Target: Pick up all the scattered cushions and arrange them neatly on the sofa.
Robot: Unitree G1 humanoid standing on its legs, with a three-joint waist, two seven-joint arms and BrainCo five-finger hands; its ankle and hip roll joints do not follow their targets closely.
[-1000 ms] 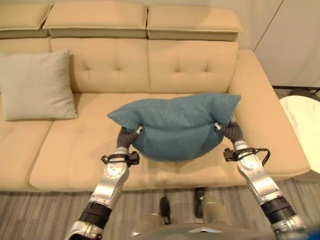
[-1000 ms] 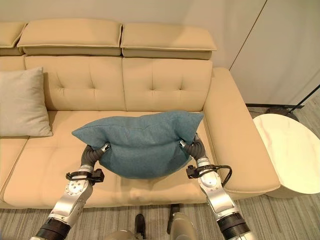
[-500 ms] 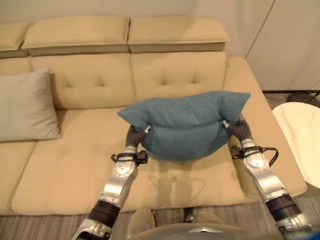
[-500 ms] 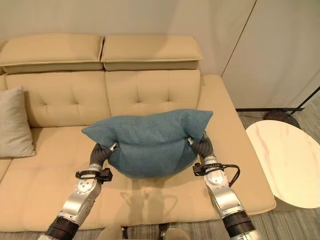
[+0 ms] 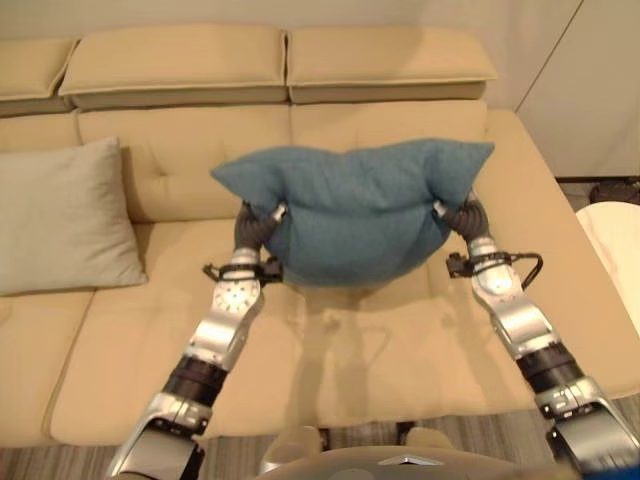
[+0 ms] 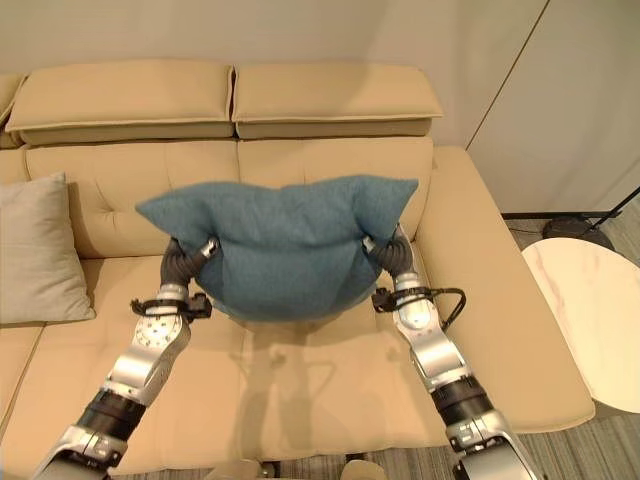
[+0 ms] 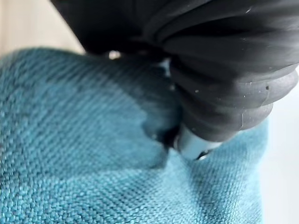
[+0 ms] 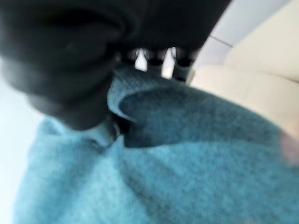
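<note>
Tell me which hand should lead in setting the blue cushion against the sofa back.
Neither clearly: the left hand and right hand press opposite ends of the blue cushion, held level above the seat before the sofa back. Probably both together.

Living room, home-style setting.
A beige tufted sofa (image 6: 300, 350) with raised headrests is set against a plain light wall (image 6: 300, 30); a grey cushion (image 5: 65, 215) is leaned on its backrest, a round white marble-look side table (image 6: 590, 320) is placed just beside the armrest, and grey striped carpet (image 6: 610, 440) is laid on the floor.
</note>
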